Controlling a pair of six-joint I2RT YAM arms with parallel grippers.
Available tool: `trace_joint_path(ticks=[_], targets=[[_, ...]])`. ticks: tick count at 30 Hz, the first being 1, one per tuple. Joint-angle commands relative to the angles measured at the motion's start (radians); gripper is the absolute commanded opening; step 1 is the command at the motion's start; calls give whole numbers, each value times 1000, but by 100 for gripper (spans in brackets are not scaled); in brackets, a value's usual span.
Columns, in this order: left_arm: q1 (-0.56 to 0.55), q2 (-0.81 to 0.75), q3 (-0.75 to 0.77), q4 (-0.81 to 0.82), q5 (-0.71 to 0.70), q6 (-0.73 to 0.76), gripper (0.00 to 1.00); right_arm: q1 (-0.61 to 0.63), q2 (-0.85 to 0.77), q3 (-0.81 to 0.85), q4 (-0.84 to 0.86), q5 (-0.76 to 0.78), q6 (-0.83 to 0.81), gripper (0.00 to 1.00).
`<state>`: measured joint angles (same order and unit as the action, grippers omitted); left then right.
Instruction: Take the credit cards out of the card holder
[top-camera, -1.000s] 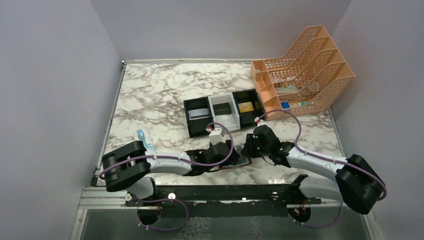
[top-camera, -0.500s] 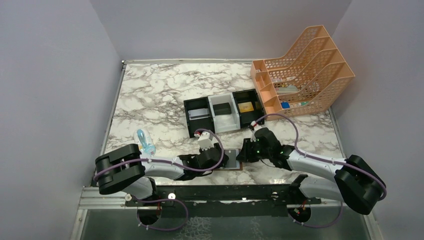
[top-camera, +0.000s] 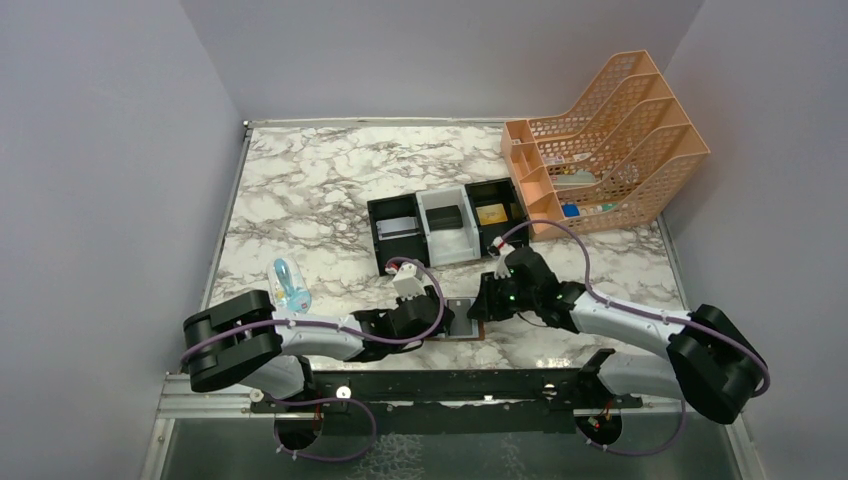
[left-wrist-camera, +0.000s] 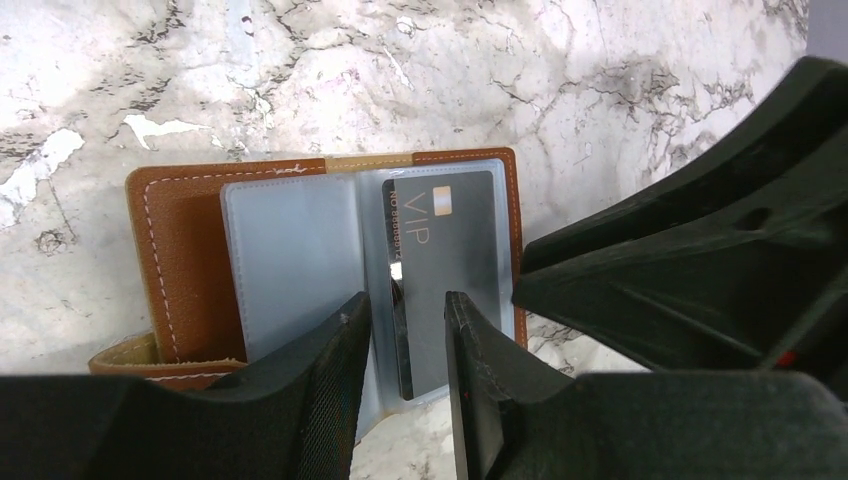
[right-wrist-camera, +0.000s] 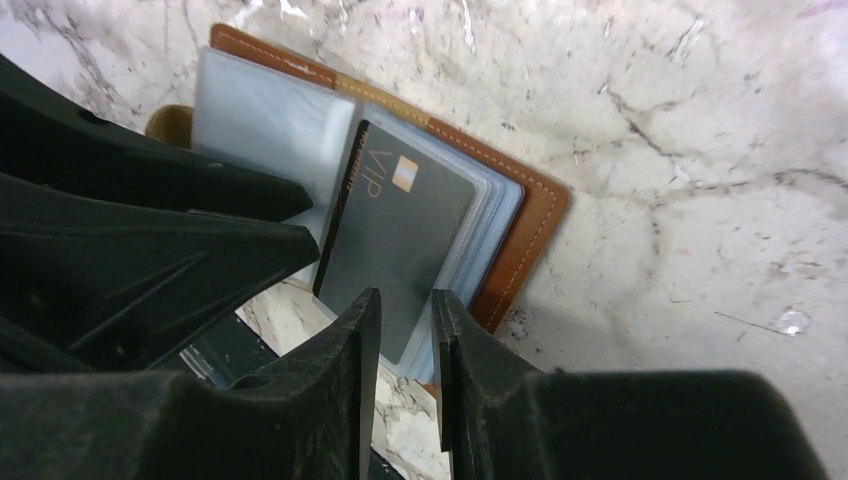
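Over the marble table (top-camera: 300, 180), the left hand (left-wrist-camera: 403, 300) and right hand (right-wrist-camera: 405, 300) have closed in and narrowed, both parted and grasping nothing, above the one open card holder (left-wrist-camera: 180, 260) between them. One dark grey card (left-wrist-camera: 450, 250) sits sleeved just beneath both hands, its removal apparently next; one gold card (top-camera: 490, 213) lies well beyond the right hand.

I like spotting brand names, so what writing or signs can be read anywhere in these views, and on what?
"VIP": on the dark grey credit card in the brown card holder.
Fine print along that card's long edge: too small to read.
Elsewhere: none legible.
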<state>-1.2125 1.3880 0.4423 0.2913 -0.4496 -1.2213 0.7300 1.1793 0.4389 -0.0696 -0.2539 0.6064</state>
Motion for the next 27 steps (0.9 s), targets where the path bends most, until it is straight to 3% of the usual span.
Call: trace_joint_path(ticks=[1, 7, 19, 27], targets=[[-3, -26, -11, 12, -14, 13, 35, 2, 56, -8, 62, -64, 27, 25], [-3, -23, -17, 15, 2, 21, 33, 1, 94, -19, 76, -48, 34, 22], [-4, -53, -47, 27, -8, 24, 33, 1, 6, 13, 27, -57, 18, 22], [-4, -49, -47, 29, -1, 31, 33, 1, 129, -2, 112, -137, 38, 21]])
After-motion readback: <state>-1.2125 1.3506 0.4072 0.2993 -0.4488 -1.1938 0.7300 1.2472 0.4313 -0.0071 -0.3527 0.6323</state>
